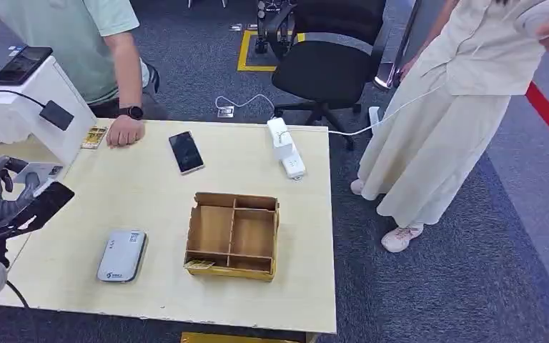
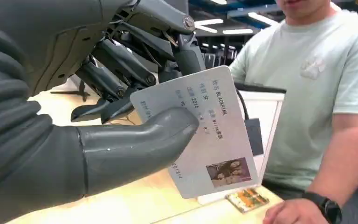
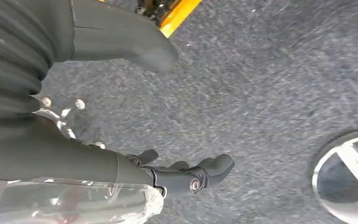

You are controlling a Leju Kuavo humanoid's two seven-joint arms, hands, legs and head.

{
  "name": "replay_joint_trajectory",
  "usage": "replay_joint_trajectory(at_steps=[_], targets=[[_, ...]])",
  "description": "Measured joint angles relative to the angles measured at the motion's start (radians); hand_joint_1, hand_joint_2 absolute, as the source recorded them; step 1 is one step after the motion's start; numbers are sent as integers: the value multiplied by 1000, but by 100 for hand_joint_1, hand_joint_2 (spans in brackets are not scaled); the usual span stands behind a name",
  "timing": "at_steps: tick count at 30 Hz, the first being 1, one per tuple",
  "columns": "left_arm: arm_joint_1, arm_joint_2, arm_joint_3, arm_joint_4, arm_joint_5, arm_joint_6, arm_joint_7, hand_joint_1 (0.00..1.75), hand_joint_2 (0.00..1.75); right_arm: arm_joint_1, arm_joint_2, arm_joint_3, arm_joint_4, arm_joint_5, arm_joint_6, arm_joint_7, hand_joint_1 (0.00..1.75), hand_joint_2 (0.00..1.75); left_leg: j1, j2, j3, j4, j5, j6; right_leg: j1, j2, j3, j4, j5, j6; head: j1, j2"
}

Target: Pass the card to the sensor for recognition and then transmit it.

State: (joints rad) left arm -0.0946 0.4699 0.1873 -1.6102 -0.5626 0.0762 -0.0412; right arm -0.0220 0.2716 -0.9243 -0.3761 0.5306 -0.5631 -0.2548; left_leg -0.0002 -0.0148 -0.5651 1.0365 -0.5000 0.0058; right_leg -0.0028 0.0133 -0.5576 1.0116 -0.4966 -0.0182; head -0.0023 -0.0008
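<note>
My left hand (image 1: 0, 196) hovers over the table's left edge and grips a card (image 1: 37, 207). In the left wrist view that hand (image 2: 121, 116) pinches the pale card (image 2: 209, 135), printed with text and a small photo, between thumb and fingers. The white sensor unit (image 1: 39, 96) stands at the table's far left corner, just beyond the card. Another small card (image 1: 94, 136) lies by its base. My right hand (image 3: 182, 175) hangs over the grey carpet with its fingers apart and nothing in it.
A person's hand (image 1: 124, 131) rests on the table (image 1: 150, 193) by the sensor. On the table lie a phone (image 1: 186, 151), a grey device (image 1: 122, 255), a divided cardboard box (image 1: 233, 234) and a power strip (image 1: 286, 148). Another person (image 1: 443, 107) stands at the right.
</note>
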Motion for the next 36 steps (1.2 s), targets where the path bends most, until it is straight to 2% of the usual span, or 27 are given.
replay_joint_trajectory(at_steps=[3, 8, 9, 11, 16, 20, 26, 31, 32, 36], targets=[[-13, 19, -15, 10, 8, -35, 3, 175, 175, -6, -8, -8, 21, 0, 2, 0, 0, 175, 0, 0, -1, 0, 0, 0, 0, 0, -1, 0, 0, 0, -1, 0], [-23, 42, -27, 23, 8, -48, 13, 175, 175, -12, -15, -17, 39, 1, 8, 0, 0, 175, 0, 1, -1, 0, 0, 0, 0, 1, -1, 0, 0, 0, -2, 0], [-25, 46, -33, 25, 6, -53, 13, 152, 175, -13, -16, -20, 42, 1, 9, -1, 0, 175, 0, 1, -1, 0, 0, 0, 0, 1, -1, 0, 0, 0, -1, 0], [-29, 45, -35, 29, -2, -41, 18, 175, 175, -13, -17, -24, 45, 0, 10, -1, 0, 175, 0, 0, -1, 0, 0, 0, 0, 1, -1, 0, 0, 0, -1, 0], [-29, 44, -38, 29, -40, 14, 18, 175, 175, -13, -17, -35, 52, 0, 8, 1, 0, 175, 0, 1, -1, 0, 0, 0, 0, 1, -1, 0, 0, 0, -1, 0], [-29, 44, -39, 29, -46, 20, 18, 175, 175, -14, -17, -41, 55, 3, 7, 6, 0, 175, 0, 1, -1, 0, 0, 0, 0, 1, -1, 0, 0, 0, -1, 0], [-58, 44, -40, 48, -45, 7, 32, 175, 175, -17, -17, -55, 64, 27, -10, 90, 0, 175, 0, 0, -1, 0, 0, 0, 0, 1, -1, 0, 0, 0, -1, 0], [-60, 44, -42, 68, -39, 0, 34, 175, 175, -16, -15, -78, 64, 17, -30, 106, 0, 175, 0, 1, -1, 0, 0, 0, 0, 1, -1, 0, 0, 0, -1, 0], [-59, 44, -42, 71, -38, 0, 34, 175, 175, -16, -14, -80, 64, 17, -31, 106, 0, 0, 0, 1, -1, 0, 0, 0, 0, 1, -1, 0, 0, 0, -1, 0], [-51, 44, -42, 80, -32, -8, 34, 175, 175, -16, -10, -93, 61, 14, -37, 105, 0, 0, 0, 1, -1, 0, 0, 0, 0, 1, -1, 0, 0, 0, -1, 0]])
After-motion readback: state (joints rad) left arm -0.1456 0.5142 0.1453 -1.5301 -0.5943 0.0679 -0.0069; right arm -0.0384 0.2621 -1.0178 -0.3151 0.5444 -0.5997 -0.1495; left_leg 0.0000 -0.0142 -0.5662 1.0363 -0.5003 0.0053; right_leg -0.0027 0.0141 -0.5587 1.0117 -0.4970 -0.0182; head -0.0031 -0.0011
